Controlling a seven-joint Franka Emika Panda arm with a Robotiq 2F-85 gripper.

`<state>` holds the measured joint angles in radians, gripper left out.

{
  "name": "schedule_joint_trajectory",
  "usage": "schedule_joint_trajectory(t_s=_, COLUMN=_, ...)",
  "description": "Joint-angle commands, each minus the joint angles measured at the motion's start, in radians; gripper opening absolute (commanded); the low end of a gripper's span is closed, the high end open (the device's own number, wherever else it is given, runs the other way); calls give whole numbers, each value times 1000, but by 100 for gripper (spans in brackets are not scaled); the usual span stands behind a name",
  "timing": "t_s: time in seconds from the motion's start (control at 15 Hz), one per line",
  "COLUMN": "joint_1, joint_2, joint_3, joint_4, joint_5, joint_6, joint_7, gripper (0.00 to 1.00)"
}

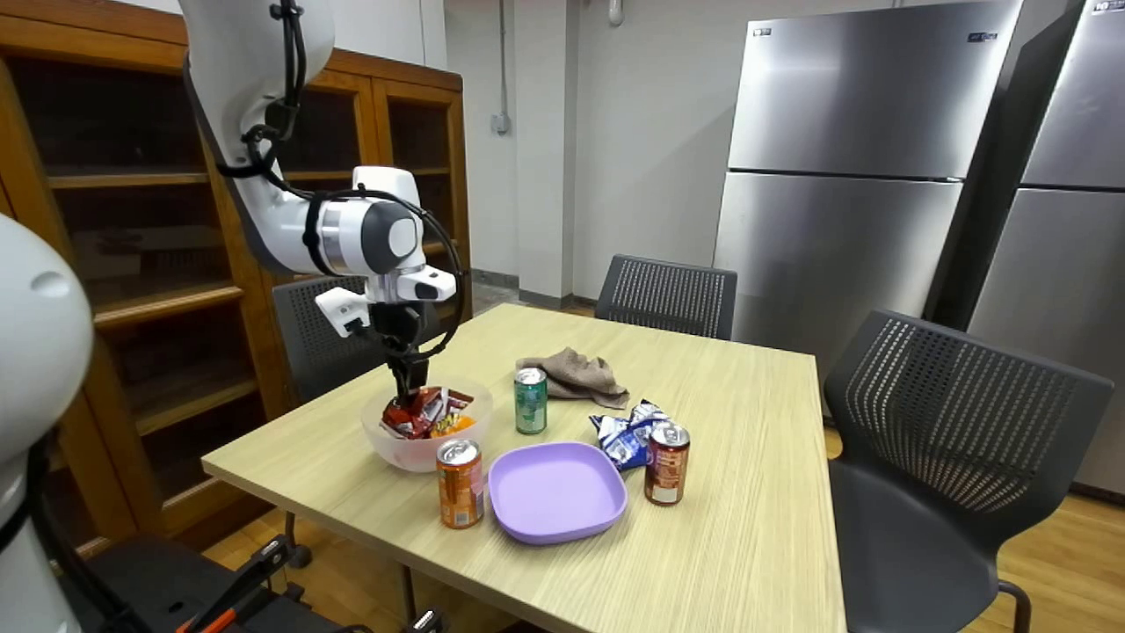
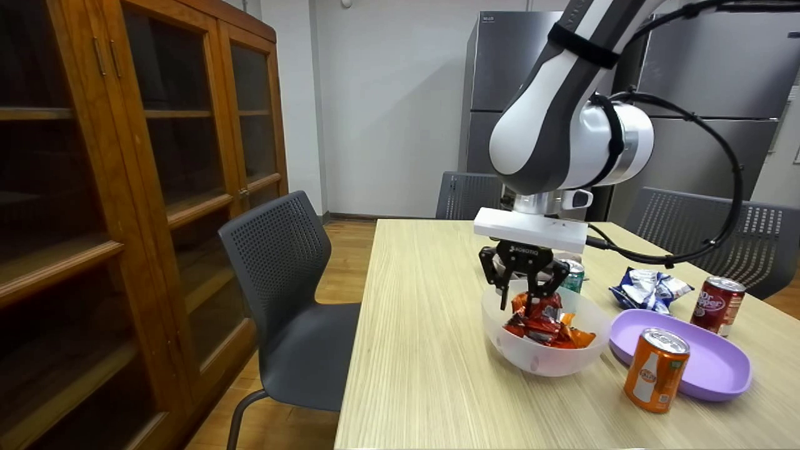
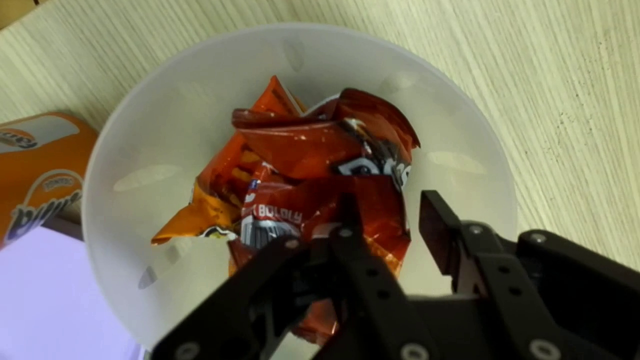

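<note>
Wrist view: black two-fingered gripper (image 3: 390, 212) held with fingers apart, one over crumpled glossy red snack packaging (image 3: 312, 155), contact unclear. Packaging seemingly propped on glossy orange packet (image 3: 212, 207) beneath; both apparently kept gathered by sloping sides of frosted round plastic bowl (image 3: 465, 130).

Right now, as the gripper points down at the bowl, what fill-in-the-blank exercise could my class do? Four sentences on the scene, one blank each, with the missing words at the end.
The gripper points down at the bowl, its jaws not shut but ____.
The topmost snack bag in the bowl is coloured ____.
The plate beside the orange can is coloured ____.
The number of drink cans standing on the table is ____.

Missing words: open; red; purple; three.
</note>
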<state>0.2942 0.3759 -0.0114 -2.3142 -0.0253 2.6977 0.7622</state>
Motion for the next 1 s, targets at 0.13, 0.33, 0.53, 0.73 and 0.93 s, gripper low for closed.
schedule_joint_trajectory(t_s=0.13, joint_1=-23, joint_2=-113, joint_3=20, joint_4=-40, joint_5=15, joint_6=-22, joint_7=-50, gripper=85)
schedule_joint_trajectory(t_s=0.33, joint_1=-31, joint_2=-154, joint_3=23, joint_4=-51, joint_5=15, joint_6=-22, joint_7=-68, gripper=100)
schedule_joint_trajectory(t_s=0.53, joint_1=-41, joint_2=-189, joint_3=21, joint_4=-54, joint_5=10, joint_6=-25, joint_7=-82, gripper=100)
schedule_joint_trajectory(t_s=0.73, joint_1=-63, joint_2=-220, joint_3=19, joint_4=-61, joint_5=11, joint_6=-17, joint_7=-107, gripper=100)
schedule_joint_trajectory(t_s=0.93, joint_1=-93, joint_2=-250, joint_3=15, joint_4=-70, joint_5=11, joint_6=-13, joint_7=-149, gripper=100)
